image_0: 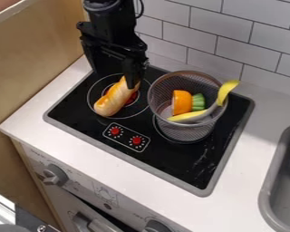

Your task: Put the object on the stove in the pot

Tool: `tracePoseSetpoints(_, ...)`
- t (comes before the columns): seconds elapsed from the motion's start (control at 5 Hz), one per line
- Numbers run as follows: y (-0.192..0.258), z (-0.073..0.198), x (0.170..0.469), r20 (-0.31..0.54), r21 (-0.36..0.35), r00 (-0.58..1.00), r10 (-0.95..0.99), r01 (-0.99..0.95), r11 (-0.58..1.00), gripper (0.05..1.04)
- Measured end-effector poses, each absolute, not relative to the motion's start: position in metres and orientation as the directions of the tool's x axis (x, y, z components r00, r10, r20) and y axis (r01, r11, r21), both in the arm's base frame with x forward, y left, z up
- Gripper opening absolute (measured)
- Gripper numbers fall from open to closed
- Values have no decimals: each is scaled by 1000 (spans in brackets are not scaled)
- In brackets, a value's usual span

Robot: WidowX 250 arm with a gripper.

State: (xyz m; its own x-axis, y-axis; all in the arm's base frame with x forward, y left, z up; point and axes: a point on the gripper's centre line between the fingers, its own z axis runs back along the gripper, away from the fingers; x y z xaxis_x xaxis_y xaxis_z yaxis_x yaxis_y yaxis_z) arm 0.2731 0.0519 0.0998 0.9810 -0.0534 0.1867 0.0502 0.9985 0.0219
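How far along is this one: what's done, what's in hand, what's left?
Not finished: the bread is outside the mesh pot, over the other burner. The end effector is at its upper end; I can't tell whether it has a grip. Left to do: bring the bread across and into the pot, beside the orange piece.

Our black gripper (116, 80) is oriented downward. Its two fingers (132, 72) are set apart, with a gap between their tips. Directly above the gripper is our wrist (111, 22); from there, our arm (101, 5) extends upward, a thin cable (141, 9) curving beside it.
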Motion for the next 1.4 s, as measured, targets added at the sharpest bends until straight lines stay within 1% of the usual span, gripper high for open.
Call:
tracePoseSetpoints(0.2,51,93,271,161,12,985,-54,53,999,994)
tracePoseSetpoints(0.4,60,95,275,161,-8,979,-125,128,992,994)
tracePoseSetpoints(0.6,77,100,279,191,24,971,-145,143,989,994)
tracePoseSetpoints(0.8,88,101,281,202,68,963,-178,167,984,994)
tracePoseSetpoints(1.0,94,97,282,198,91,962,-187,172,981,994)
tracePoseSetpoints(1.2,90,92,285,225,111,960,-167,145,983,994)
tracePoseSetpoints(1.4,85,82,285,242,151,957,-163,128,980,994)
